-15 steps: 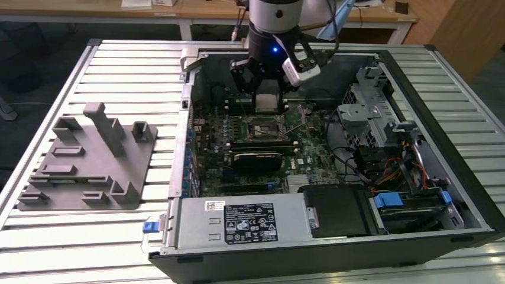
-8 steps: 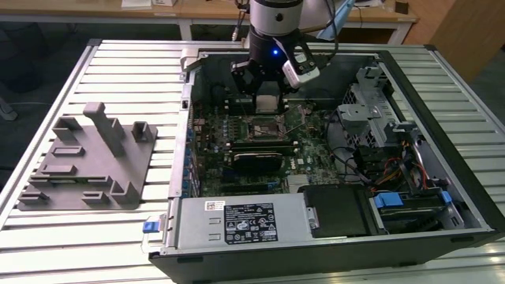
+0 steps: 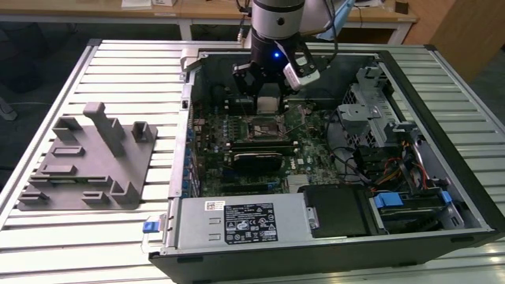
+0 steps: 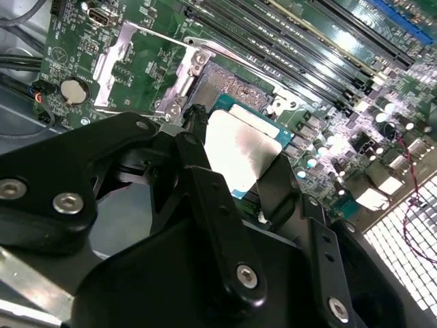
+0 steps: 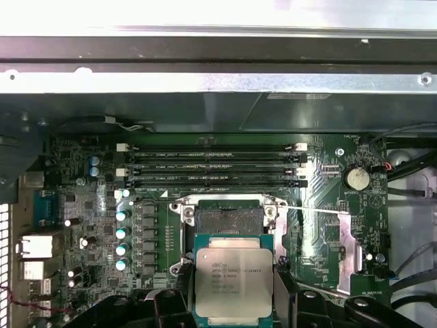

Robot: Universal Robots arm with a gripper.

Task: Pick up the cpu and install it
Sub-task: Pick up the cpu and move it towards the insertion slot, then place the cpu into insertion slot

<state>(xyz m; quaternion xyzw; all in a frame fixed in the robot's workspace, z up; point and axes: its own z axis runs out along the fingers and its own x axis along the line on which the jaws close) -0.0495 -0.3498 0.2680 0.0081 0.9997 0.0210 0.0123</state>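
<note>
Slatted table [image 3: 118, 65] carries a grey fixture tray [image 3: 87, 171] and computer case [image 3: 332, 257].

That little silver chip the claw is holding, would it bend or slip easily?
Probably stiff: the cpu looks like a flat, metal-topped plate, unbent in the gripper. Its smooth, shiny top suggests it could slip. Likely light: it is thin and hangs from a grip on just two edges.

Lab: slatted bench [image 3: 118, 65], open PC [image 3: 316, 255].
</note>
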